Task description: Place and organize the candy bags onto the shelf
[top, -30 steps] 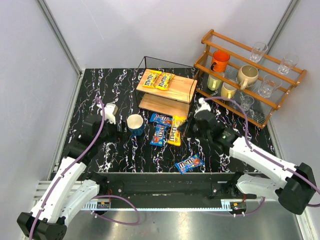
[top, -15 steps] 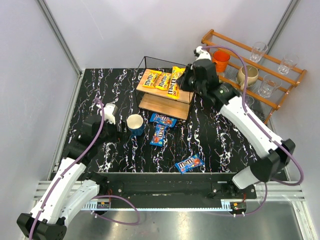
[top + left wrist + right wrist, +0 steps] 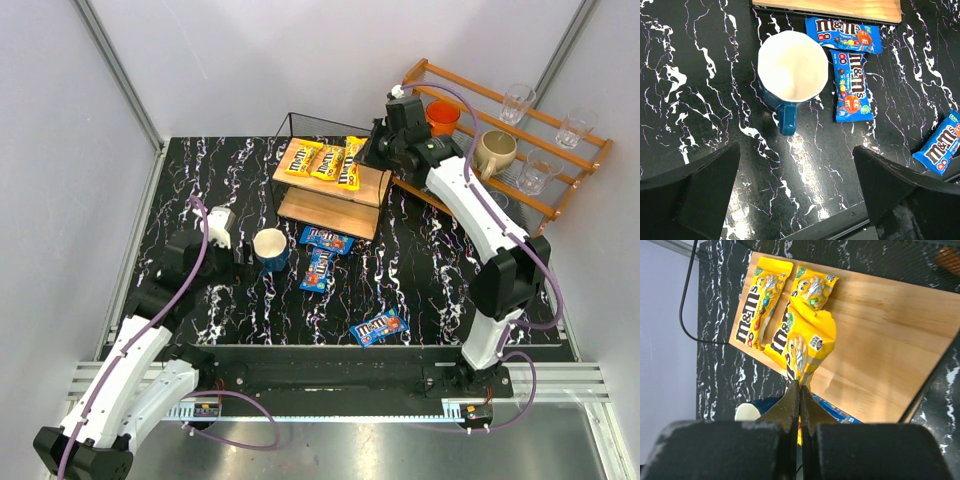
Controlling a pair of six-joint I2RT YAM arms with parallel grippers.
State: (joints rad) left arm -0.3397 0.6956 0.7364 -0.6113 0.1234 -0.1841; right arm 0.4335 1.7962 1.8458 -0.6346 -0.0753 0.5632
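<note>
The right gripper (image 3: 800, 386) is clamped shut on the edge of a yellow bag (image 3: 805, 337). This bag is held over the top board of the shelf (image 3: 890, 340), just beside two more yellow bags (image 3: 762, 302) laid flat there; whether it touches the board cannot be told. The left gripper (image 3: 796, 148) is spread wide, nothing is held in it, and it is poised above a mug (image 3: 790, 70) on the table (image 3: 690, 100). Three blue bags (image 3: 852, 82) are seen on the table: two by the mug, one apart.
</note>
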